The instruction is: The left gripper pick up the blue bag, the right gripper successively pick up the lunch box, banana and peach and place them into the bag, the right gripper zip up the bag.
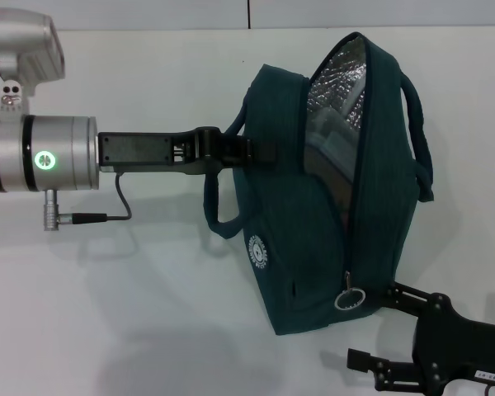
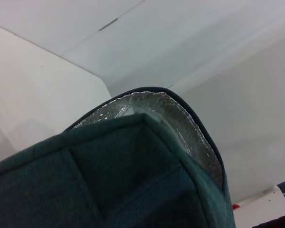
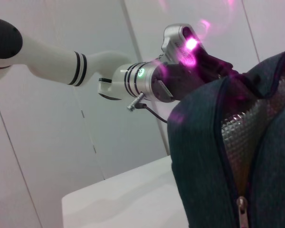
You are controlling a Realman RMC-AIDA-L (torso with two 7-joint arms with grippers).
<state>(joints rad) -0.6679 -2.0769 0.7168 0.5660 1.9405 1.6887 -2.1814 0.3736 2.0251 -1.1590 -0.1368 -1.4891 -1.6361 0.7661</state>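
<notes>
The blue bag (image 1: 313, 231) stands upright on the white table, its top partly unzipped so the silver foil lining (image 1: 338, 82) shows. My left gripper (image 1: 260, 153) reaches in from the left and is shut on the bag's upper left side, above a hanging loop handle (image 1: 219, 206). The zipper's ring pull (image 1: 349, 297) hangs low on the front. My right gripper (image 1: 370, 323) sits open at the lower right, one finger beside the ring. The bag (image 2: 133, 175) fills the lower part of the left wrist view, and the zipper slider (image 3: 241, 209) shows in the right wrist view. The lunch box, banana and peach are hidden.
The white table (image 1: 132, 313) spreads to the left and in front of the bag, and a pale wall (image 1: 148, 12) runs behind it. The left arm's silver wrist (image 1: 41, 153) with its cable hangs over the table's left part.
</notes>
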